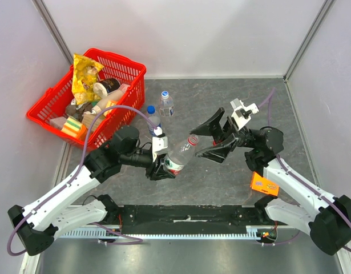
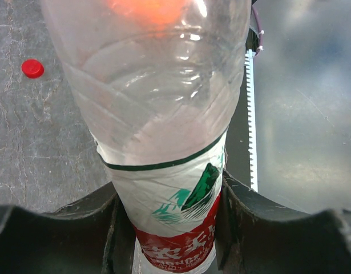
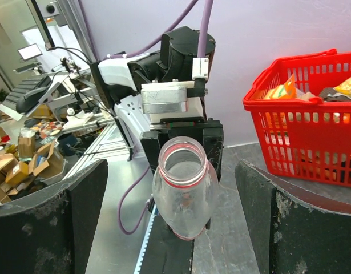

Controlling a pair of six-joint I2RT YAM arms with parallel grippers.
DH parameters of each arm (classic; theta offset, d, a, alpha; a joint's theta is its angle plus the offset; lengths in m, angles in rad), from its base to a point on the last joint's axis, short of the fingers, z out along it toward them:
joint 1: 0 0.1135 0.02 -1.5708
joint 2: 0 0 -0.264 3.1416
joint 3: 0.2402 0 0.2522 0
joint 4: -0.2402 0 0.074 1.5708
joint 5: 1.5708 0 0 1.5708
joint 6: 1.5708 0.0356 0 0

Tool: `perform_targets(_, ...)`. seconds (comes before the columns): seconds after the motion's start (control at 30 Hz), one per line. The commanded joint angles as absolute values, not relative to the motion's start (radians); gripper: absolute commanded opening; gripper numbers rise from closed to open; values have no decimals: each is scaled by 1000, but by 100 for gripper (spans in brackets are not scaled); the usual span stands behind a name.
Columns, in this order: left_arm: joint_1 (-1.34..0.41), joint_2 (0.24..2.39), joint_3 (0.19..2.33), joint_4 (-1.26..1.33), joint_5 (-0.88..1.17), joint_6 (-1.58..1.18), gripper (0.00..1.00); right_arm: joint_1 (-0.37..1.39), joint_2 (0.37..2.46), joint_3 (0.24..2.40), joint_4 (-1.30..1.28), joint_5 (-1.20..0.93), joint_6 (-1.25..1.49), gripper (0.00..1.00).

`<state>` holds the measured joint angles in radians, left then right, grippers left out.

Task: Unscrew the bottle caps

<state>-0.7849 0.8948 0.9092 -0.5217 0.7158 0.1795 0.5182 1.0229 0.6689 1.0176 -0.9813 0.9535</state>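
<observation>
My left gripper is shut on the red-labelled clear bottle, holding it tilted above the table with its neck toward the right arm. The bottle's mouth is open, with a red ring and no cap. My right gripper is open, its fingers either side of the mouth and apart from it. A red cap lies on the table. The blue-capped bottle and the pale-labelled bottle, with its white cap, stand capped behind.
A red basket of snacks stands at the back left, next to the two standing bottles. It also shows in the right wrist view. An orange tag lies on the table beside the right arm. A black strip runs along the near edge.
</observation>
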Motion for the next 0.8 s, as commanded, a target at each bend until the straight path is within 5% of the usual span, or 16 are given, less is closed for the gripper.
perform_targets(0.0, -781, 894, 904, -492, 752, 218, 43, 549, 1052, 715, 1089, -930, 989, 98)
perform_targets(0.77, -779, 904, 899, -494, 759, 212, 44, 591, 1081, 706, 1028, -888, 974, 58)
